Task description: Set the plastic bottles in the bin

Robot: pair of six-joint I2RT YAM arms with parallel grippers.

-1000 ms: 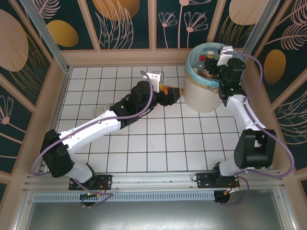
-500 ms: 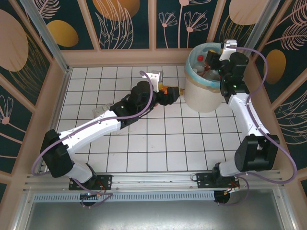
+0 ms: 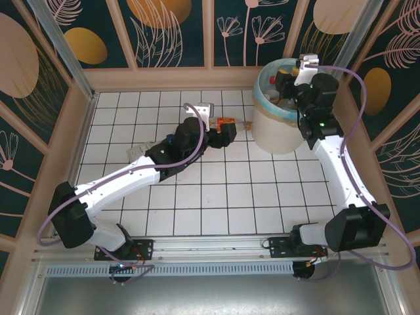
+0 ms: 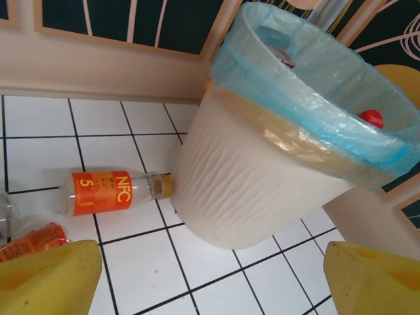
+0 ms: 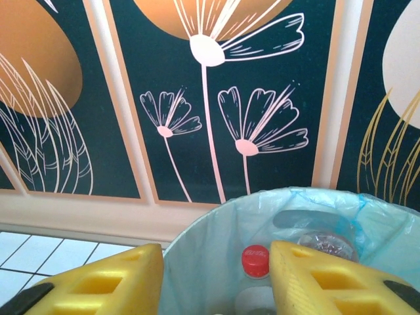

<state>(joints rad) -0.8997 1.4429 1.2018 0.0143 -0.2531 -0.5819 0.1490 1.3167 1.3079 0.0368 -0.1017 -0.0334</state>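
Observation:
The cream-white bin (image 3: 272, 128) with its light-blue bag stands at the back right. My right gripper (image 3: 289, 82) hovers over its far rim, open, with nothing between the yellow fingers (image 5: 335, 282). Inside the bin (image 5: 210, 262) lie a red-capped bottle (image 5: 256, 260) and a clear crushed one (image 5: 326, 243). My left gripper (image 3: 222, 131) is open and empty just left of the bin (image 4: 256, 184). An orange-labelled bottle (image 4: 111, 191) lies on the tiles with its cap against the bin's base, also seen from above as the orange bottle (image 3: 228, 121). Another crushed bottle (image 4: 29, 237) lies at the lower left.
The back wall (image 3: 170, 77) runs close behind the bin, and the right wall (image 3: 357, 131) is beside it. White tiled floor (image 3: 216, 197) stretches open in front of both arms. A red cap (image 4: 371, 118) shows inside the bin, below its rim.
My right gripper has moved up and back across the bin toward its far rim, its jaws narrowing. The left gripper has drawn back slightly to the left, away from the bin.

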